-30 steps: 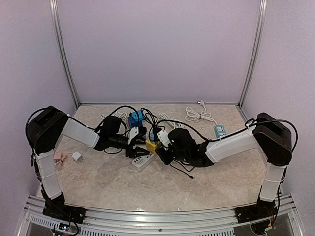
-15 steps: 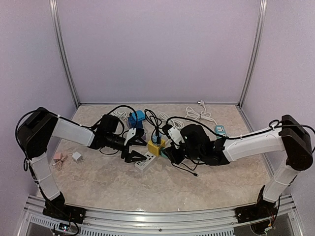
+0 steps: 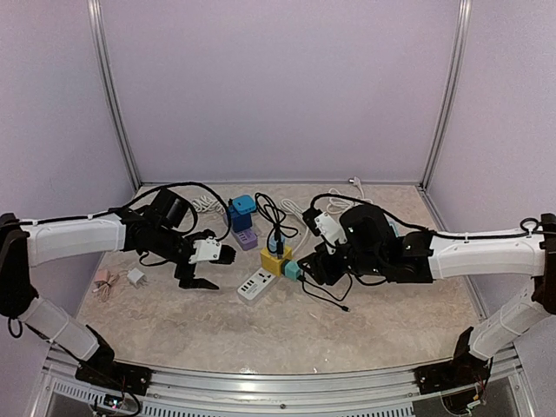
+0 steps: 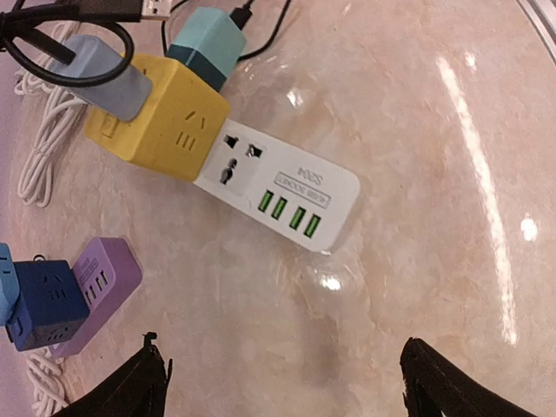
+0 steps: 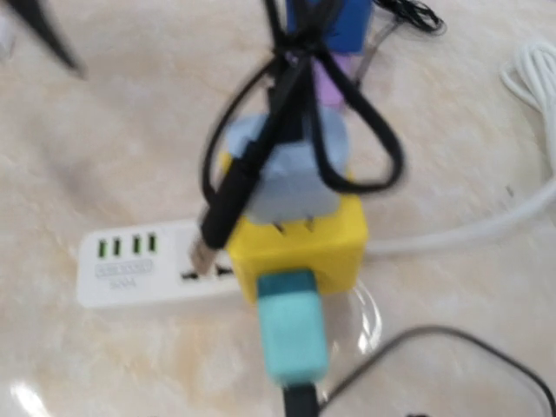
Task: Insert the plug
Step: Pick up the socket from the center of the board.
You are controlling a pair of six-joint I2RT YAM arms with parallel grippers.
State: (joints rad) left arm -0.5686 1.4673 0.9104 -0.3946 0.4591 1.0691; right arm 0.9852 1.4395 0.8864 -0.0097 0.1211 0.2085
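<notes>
**Teal plug seated in the yellow cube, both arms backed off**

Top view: the teal plug point(image 3: 292, 270) sits on the right side of the yellow socket cube point(image 3: 275, 258), mid-table. The cube butts against the end of the white power strip point(image 3: 256, 284). My left gripper point(image 3: 211, 268) hangs well left of the strip, fingers spread and holding nothing. The right gripper point(image 3: 315, 263) is just right of the plug. From here I cannot tell how its jaws stand.

Compared with a second ago, the left arm has pulled away from the cluster and stretched out leftward. The right arm has drawn back to the right. The cube and strip lie about where they were.

Left wrist view: the plug point(image 4: 208, 45) is a short, rounded teal block pushed flush into one face of the cube, a black lead running from its back. A grey-blue plug point(image 4: 100, 65) occupies another face. My two fingertips point(image 4: 143, 387) sit at the bottom corners, wide apart over bare marble. A purple adapter point(image 4: 95, 291) lies to the left.

Right wrist view: this one is blurred. The teal plug point(image 5: 291, 326) points towards the camera from the cube's near face. My own fingers do not show clearly.
</notes>
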